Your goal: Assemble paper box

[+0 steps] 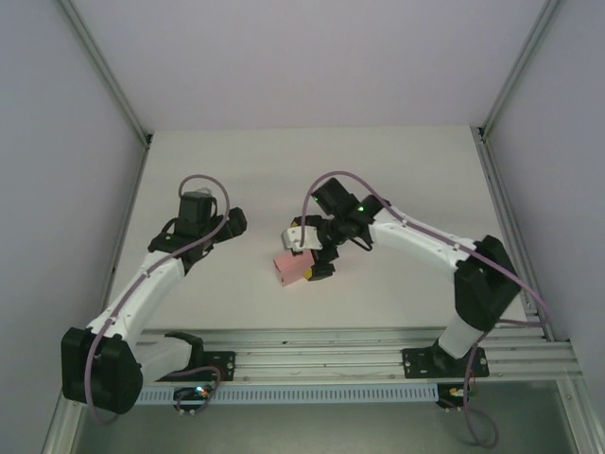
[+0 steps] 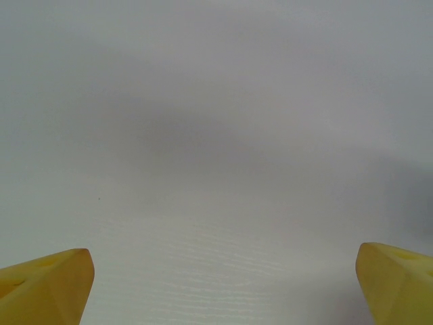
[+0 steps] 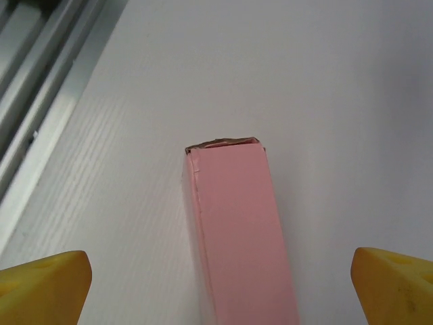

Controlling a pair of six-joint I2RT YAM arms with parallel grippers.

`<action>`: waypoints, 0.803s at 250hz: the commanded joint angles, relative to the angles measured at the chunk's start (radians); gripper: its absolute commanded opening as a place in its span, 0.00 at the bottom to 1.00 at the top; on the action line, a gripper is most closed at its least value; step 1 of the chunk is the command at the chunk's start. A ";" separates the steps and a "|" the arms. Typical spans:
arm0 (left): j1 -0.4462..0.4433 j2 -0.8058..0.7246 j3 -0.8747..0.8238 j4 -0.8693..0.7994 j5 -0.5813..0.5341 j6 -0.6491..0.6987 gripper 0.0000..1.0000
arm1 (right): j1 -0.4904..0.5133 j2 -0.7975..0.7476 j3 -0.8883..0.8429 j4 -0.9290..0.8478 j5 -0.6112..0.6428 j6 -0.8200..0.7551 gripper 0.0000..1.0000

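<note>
White surface (image 1: 284, 170) carries the paper box (image 3: 240, 237), which lies lengthwise between our right jaws. They stand wide, apart from its sides. An aluminium rail (image 3: 40, 74) runs ahead to their left. Our left jaws stand wide above the surface.

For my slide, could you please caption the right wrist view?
Open right tool straddles the pink paper box on the white table.

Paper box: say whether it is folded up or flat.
Folded up: the paper box lies on the table as a pink block, with top and side faces showing.
</note>
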 commanded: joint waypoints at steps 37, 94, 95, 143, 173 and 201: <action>0.036 -0.046 -0.016 -0.047 0.012 -0.011 1.00 | 0.039 0.201 0.175 -0.166 0.236 -0.150 0.98; 0.043 -0.075 -0.039 -0.039 0.008 -0.015 1.00 | 0.066 0.290 0.226 -0.208 0.287 -0.150 0.85; 0.043 -0.077 -0.039 -0.039 0.009 -0.015 1.00 | 0.066 0.291 0.225 -0.208 0.287 -0.148 0.84; 0.046 -0.088 -0.068 -0.019 0.043 -0.032 1.00 | 0.083 0.298 0.191 -0.173 0.347 -0.115 0.52; 0.049 -0.092 -0.068 -0.022 0.050 -0.038 1.00 | 0.084 0.259 0.162 -0.127 0.380 -0.094 0.46; 0.048 -0.107 -0.073 -0.023 0.055 -0.043 1.00 | 0.084 0.204 0.117 -0.032 0.466 -0.059 0.44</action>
